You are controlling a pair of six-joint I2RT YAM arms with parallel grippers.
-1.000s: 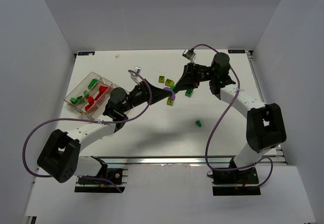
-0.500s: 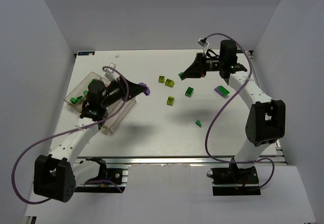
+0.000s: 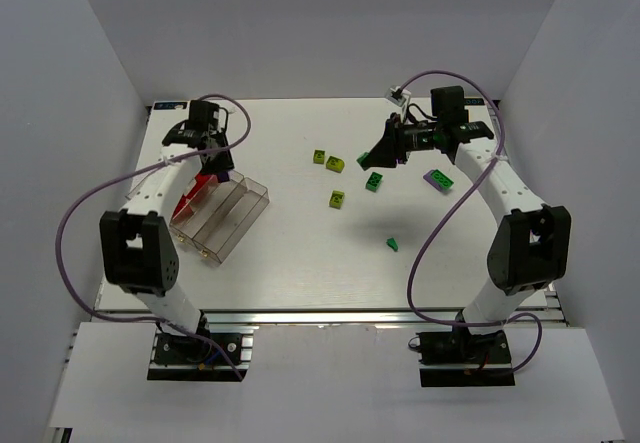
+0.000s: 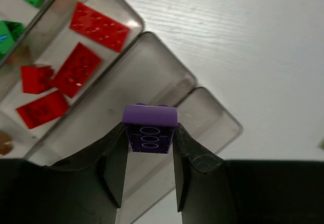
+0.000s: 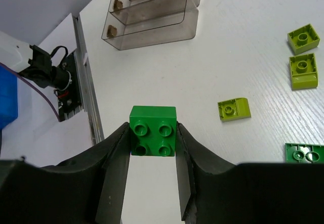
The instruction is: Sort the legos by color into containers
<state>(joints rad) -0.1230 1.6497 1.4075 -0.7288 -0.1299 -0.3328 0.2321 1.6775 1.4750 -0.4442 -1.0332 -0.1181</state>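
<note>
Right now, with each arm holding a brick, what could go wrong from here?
1. The purple brick in the left end effector hangs close to a divider of the clear tray. Released here, it might catch on the divider or drop into the wrong compartment.
2. The right end effector pinches the green brick with its fingertips only, so it could slip during transit.
3. The left end effector is over the tray, so bringing the green brick in now risks a collision.

White wood-grain table (image 3: 300, 263) stood boxed in by plain pale grey walls (image 3: 330, 23) on three sides; aluminium rail (image 3: 330, 319) ran along near edge; lighting even, shadows soft.
</note>
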